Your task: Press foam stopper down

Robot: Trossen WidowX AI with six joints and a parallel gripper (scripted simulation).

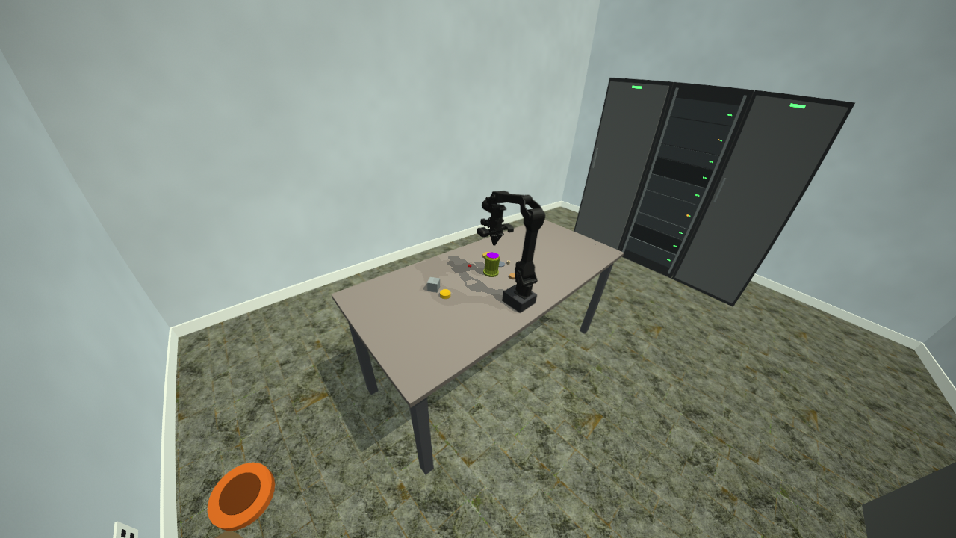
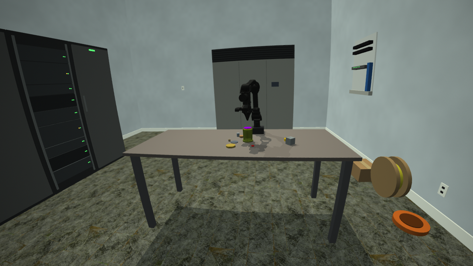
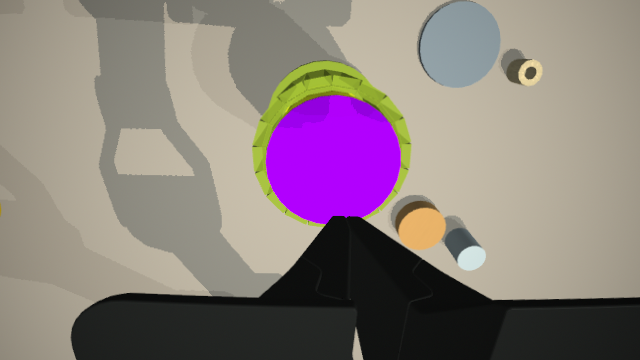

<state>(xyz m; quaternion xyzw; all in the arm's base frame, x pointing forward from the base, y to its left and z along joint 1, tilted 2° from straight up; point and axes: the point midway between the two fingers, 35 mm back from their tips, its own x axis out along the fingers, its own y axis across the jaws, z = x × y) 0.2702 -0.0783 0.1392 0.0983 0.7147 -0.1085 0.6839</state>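
The yellow-green ribbed jar (image 1: 491,267) (image 2: 247,135) (image 3: 259,159) stands upright on the table. The purple foam stopper (image 1: 492,255) (image 2: 247,127) (image 3: 332,160) sits in its mouth, and its top shows slightly above the rim in the exterior view. Nothing lies on the stopper. My gripper (image 1: 495,243) (image 2: 247,119) (image 3: 344,229) is shut and empty, pointing down. Its tips hang a short way above the stopper with a visible gap in the top and exterior views. In the wrist view the tips cover a little of the stopper's lower edge.
On the table (image 1: 414,347) (image 2: 185,145) near the jar are a grey-blue disc (image 3: 460,45), a tan ring (image 3: 530,72), an orange cylinder (image 3: 422,228), a pale cylinder (image 3: 471,258), a yellow disc (image 2: 230,145) and a red piece (image 2: 252,145). A grey cube (image 1: 433,285) (image 2: 290,140) and yellow puck (image 1: 445,294) stand farther off.
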